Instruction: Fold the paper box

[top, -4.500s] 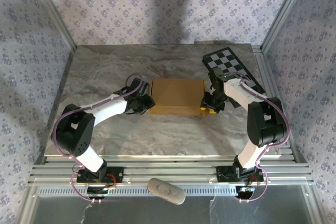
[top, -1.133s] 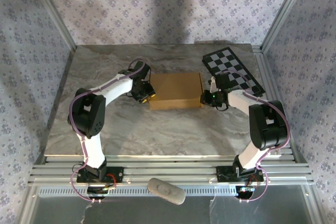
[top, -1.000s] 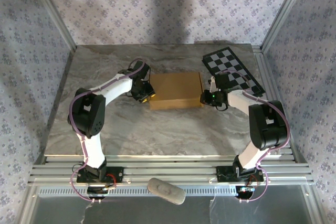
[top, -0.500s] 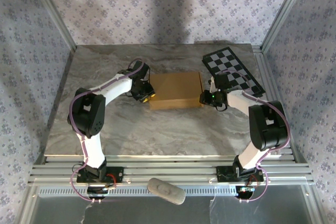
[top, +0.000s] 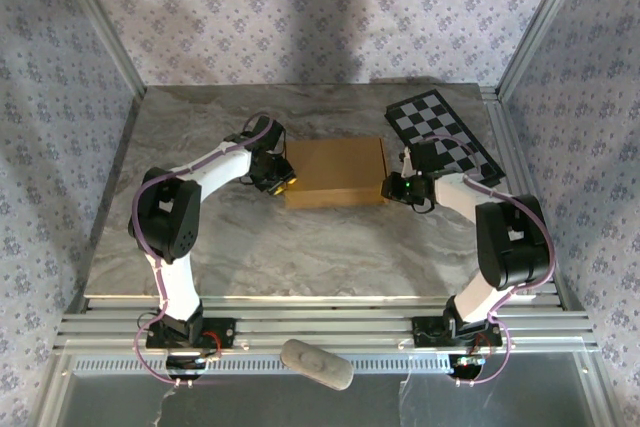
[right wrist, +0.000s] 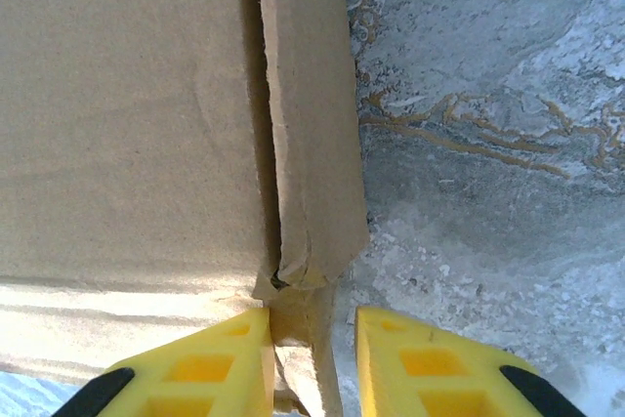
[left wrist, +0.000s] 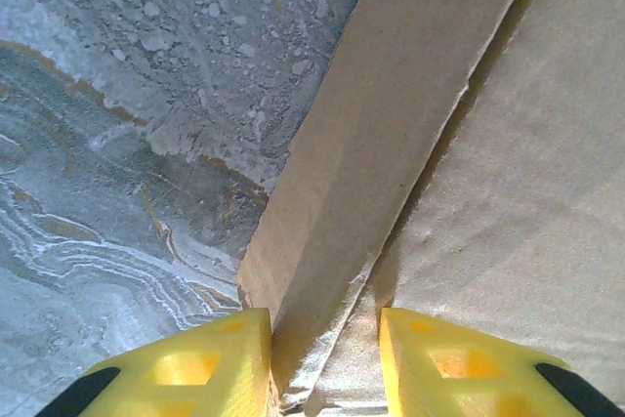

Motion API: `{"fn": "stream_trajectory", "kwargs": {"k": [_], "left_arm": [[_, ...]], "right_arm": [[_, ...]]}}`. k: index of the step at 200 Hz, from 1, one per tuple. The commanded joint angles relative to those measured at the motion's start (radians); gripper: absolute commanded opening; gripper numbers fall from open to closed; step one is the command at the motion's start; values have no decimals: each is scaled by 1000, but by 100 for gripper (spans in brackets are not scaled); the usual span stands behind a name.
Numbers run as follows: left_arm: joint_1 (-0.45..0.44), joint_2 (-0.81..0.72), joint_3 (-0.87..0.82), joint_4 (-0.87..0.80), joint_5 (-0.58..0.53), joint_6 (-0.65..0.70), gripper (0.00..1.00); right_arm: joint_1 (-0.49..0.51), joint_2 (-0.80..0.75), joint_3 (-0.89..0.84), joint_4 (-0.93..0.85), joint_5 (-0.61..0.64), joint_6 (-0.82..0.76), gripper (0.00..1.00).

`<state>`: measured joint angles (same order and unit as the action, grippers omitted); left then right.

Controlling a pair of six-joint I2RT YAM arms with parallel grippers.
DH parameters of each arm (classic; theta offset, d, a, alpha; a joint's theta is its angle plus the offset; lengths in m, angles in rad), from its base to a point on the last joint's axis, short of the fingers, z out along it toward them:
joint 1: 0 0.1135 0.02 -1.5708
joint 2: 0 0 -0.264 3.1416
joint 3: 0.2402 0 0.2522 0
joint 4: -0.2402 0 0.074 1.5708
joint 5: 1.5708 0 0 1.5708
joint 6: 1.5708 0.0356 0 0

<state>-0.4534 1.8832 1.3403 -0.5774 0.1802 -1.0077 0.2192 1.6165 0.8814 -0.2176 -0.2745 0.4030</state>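
Observation:
The paper box (top: 335,172) lies closed and flat at the middle of the table, plain tan cardboard. My left gripper (top: 283,180) is at its left end and my right gripper (top: 393,187) at its right end. In the left wrist view the box's side wall (left wrist: 361,183) runs between the yellow fingers (left wrist: 195,363); the left gripper (left wrist: 324,363) is open, one finger against the wall, the other over the top panel. In the right wrist view a folded end flap (right wrist: 308,163) hangs between the fingers (right wrist: 420,363); the right gripper (right wrist: 312,363) is open, with a gap on the flap's right side.
A black-and-white checkerboard panel (top: 440,132) lies at the back right, just behind the right arm. The marble table (top: 200,237) has room in front of the box. A grey oblong object (top: 316,364) rests on the rails below the table edge.
Since the earliest frame the box sits slightly farther back and both arms have shifted with it. Over the last second nothing has visibly moved.

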Motion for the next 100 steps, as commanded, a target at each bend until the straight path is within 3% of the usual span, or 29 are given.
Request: {"fn": "stream_trajectory", "kwargs": {"k": [1, 35, 71, 100], "left_arm": [[13, 51, -49, -70, -83, -17, 33], [13, 47, -50, -78, -82, -14, 32], [13, 42, -52, -89, -86, -3, 32], [13, 35, -59, -88, -87, -2, 32]], "right_arm": [[-35, 2, -31, -139, 75, 6, 27], [-40, -32, -34, -146, 77, 6, 25], [-37, -85, -52, -151, 57, 16, 32], [-22, -135, -62, -167, 46, 27, 31]]}}
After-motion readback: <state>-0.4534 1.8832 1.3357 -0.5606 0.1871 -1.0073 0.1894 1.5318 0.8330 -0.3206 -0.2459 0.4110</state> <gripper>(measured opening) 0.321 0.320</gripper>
